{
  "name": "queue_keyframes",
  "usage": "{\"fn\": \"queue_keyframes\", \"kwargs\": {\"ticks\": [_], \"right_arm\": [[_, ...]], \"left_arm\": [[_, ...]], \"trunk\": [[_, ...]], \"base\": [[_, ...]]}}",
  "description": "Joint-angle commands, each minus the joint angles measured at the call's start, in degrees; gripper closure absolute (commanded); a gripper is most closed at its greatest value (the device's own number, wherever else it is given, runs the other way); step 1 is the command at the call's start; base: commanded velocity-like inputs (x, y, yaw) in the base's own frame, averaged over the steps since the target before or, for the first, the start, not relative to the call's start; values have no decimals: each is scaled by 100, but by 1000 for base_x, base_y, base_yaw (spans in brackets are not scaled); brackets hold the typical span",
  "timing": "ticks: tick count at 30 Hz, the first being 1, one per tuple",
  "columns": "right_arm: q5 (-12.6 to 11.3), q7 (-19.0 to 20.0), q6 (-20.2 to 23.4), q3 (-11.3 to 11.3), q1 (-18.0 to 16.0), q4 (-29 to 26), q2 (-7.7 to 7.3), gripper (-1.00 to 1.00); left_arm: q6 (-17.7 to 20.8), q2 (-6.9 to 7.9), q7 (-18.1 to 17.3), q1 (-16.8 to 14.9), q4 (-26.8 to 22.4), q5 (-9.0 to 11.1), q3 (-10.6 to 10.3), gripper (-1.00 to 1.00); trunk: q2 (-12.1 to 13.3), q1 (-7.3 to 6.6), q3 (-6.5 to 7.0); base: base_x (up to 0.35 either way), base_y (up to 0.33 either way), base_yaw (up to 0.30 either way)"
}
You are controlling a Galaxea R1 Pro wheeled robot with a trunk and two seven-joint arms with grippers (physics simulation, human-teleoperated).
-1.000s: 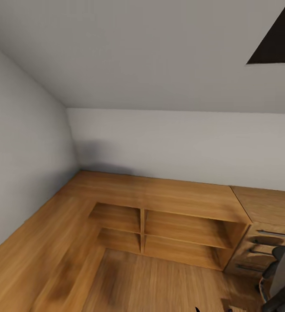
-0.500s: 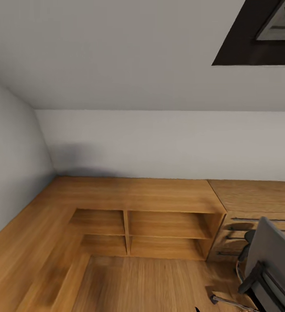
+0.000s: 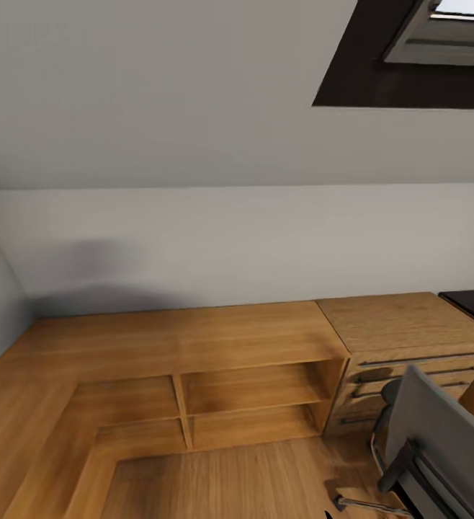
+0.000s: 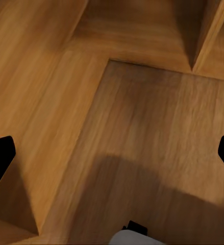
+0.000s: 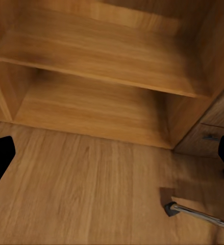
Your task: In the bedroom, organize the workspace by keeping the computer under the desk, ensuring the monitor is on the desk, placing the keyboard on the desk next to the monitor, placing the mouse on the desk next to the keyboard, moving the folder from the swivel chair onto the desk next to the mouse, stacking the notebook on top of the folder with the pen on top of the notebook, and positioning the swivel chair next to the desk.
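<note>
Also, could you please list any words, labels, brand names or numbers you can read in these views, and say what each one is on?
None: no readable text in any view.
The low light-wood cabinets, the drawer unit, the swivel chair, the wall and the skylight frame are all plain.
The wrist views show unmarked wood floor and shelving.
</note>
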Motion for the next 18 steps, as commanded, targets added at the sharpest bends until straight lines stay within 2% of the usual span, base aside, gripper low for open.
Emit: {"fn": "queue_keyframes", "kwargs": {"ticks": [1,18], "right_arm": [[-54,-6,-18,51,-5,6,3,-100],[-45,-6,-18,51,-5,6,1,-100]], "left_arm": [[-2,-4,5,3,-12,-13,23,-100],[-1,-4,5,3,-10,-13,23,-100]], "trunk": [[-7,4,-8],[-7,4,-8]], "base": [[178,5,-300],[31,1,-299]]}}
